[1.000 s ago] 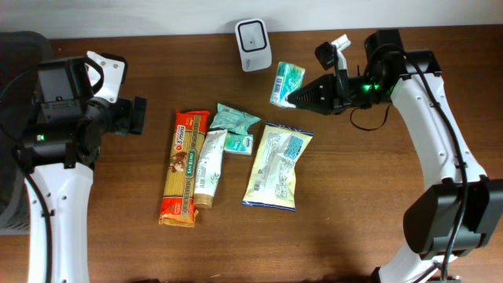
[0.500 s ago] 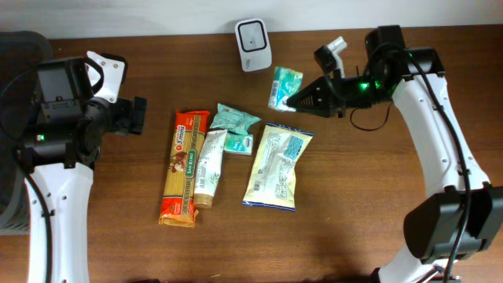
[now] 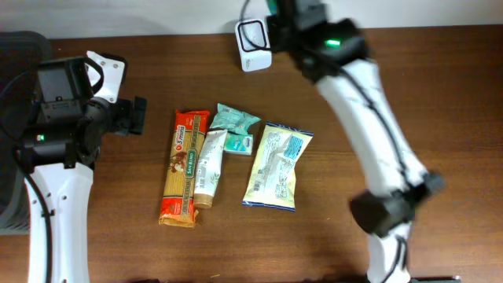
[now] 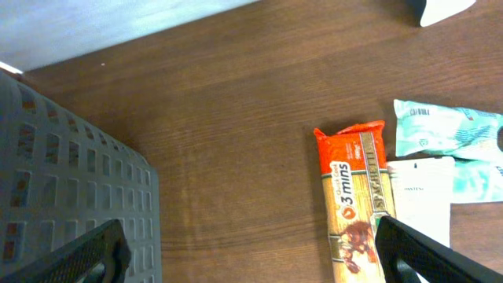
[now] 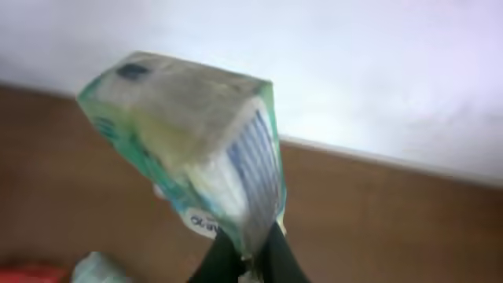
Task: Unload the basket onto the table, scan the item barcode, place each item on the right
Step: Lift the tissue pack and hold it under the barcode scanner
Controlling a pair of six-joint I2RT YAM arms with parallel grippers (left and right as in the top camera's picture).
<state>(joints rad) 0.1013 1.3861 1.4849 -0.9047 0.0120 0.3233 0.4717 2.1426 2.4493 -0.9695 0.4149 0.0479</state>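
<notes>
A teal and white soft pack (image 5: 196, 134) is pinched at its lower end by my right gripper (image 5: 244, 263), which is shut on it; the picture is blurred. In the overhead view my right arm (image 3: 346, 71) rises high toward the camera and ends over the white scanner (image 3: 253, 35), partly covering it. Only a bit of the pack shows there, at the top edge; the right fingertips do not. My left gripper (image 3: 137, 115) hangs open at the left, away from the items, and in its wrist view the left gripper (image 4: 251, 263) has bare table between its fingers.
On the table lie an orange pasta pack (image 3: 181, 167), a white tube (image 3: 209, 169), two teal packs (image 3: 234, 118) and a white and blue pouch (image 3: 277, 165). A grey slotted bin (image 4: 71, 196) stands by the left arm.
My right arm has swung up and to the left with the teal pack, from beside the scanner to over it and close to the overhead camera. The left arm has not moved.
</notes>
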